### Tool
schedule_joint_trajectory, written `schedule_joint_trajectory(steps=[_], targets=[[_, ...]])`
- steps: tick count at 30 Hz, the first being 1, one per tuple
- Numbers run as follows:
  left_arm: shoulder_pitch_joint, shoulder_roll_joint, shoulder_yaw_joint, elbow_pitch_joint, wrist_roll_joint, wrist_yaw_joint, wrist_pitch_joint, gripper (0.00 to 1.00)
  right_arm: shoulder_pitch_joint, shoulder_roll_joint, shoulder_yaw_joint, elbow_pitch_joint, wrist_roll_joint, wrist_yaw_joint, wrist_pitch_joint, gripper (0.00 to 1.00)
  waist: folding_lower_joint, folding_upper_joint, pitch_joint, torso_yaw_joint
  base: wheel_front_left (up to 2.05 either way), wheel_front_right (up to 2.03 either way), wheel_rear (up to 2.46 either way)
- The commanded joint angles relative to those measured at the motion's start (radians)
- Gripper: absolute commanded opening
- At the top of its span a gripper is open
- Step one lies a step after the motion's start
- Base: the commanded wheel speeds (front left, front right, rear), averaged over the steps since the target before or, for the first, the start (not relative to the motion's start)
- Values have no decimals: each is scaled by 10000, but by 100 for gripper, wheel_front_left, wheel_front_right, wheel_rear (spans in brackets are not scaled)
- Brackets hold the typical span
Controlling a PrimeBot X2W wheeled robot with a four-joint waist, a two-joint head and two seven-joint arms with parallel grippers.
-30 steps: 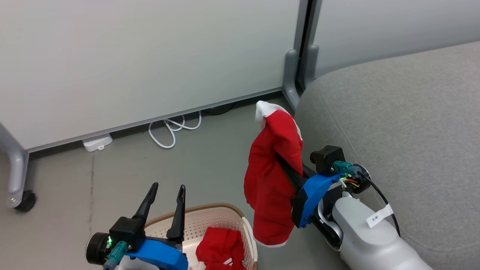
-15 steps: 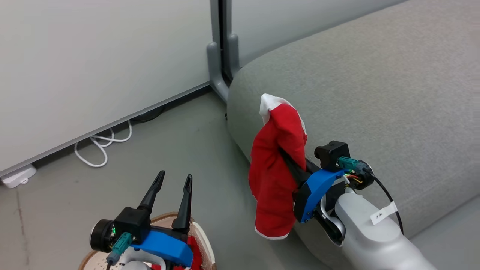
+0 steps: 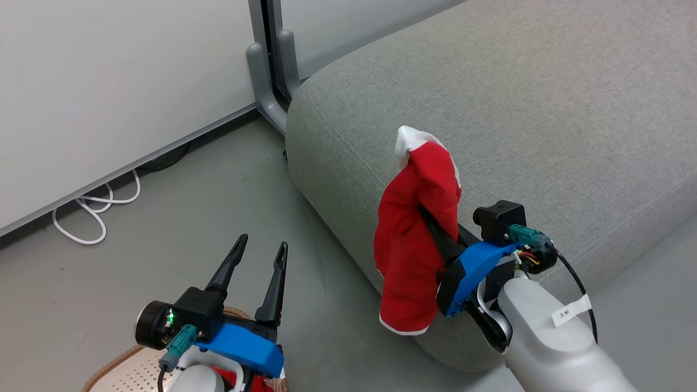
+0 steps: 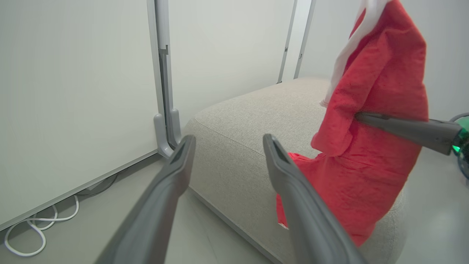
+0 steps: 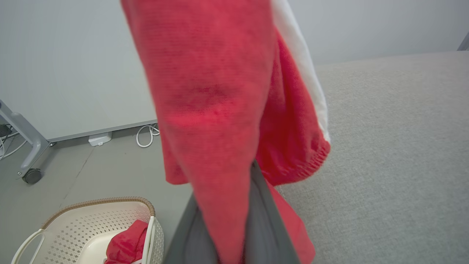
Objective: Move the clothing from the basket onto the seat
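Observation:
My right gripper (image 3: 429, 218) is shut on a piece of the clothing (image 3: 411, 245), a red garment with white trim that hangs down over the front corner of the grey seat (image 3: 517, 109). In the right wrist view the garment (image 5: 220, 91) drapes over the dark fingers (image 5: 263, 220) and hides their tips. A second red garment (image 5: 126, 245) lies in the cream basket (image 5: 99, 202) on the floor. My left gripper (image 3: 261, 251) stands open and holds nothing, above the basket's rim (image 3: 117, 360). From the left wrist, the seat (image 4: 249, 117) lies ahead of the open left gripper (image 4: 229, 141).
A pale partition panel (image 3: 109, 81) stands behind, and its grey post (image 3: 267, 60) is by the seat's far corner. A white cable (image 3: 87, 215) loops on the floor under it. A caster wheel (image 5: 32, 176) and a white power block (image 5: 99, 139) sit near the panel's foot.
The head view has swung right, so the seat takes up more of it and the basket has slid to the lower left. The right gripper with its garment now hangs over the seat's corner.

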Motion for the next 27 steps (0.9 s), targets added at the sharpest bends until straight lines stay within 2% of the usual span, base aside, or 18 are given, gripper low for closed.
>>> schedule_joint_trajectory(steps=[1,7,13,17,27], targets=[[-122,94,-40,21,-69,-25,-27,100,167,26,-63,-57,-111,1,-40,0,-1,-1,16,1,0,0,0],[-106,201,-11,-43,-99,-25,-27,100,109,118,-223,-97,-180,1,-39,0,-1,-1,107,16,0,0,0],[-165,357,113,-297,88,-25,-27,100,-801,74,-713,-185,229,2,-40,0,-1,-1,598,155,0,0,0],[-498,593,-124,-509,165,-25,-27,100,-1769,-415,-1276,-198,408,1,-40,0,-1,-1,1210,482,0,0,0],[-1680,1430,-749,-1322,338,-24,-27,100,-3970,-2366,-3493,-301,541,1,-39,0,-1,-1,3465,1414,0,0,0]])
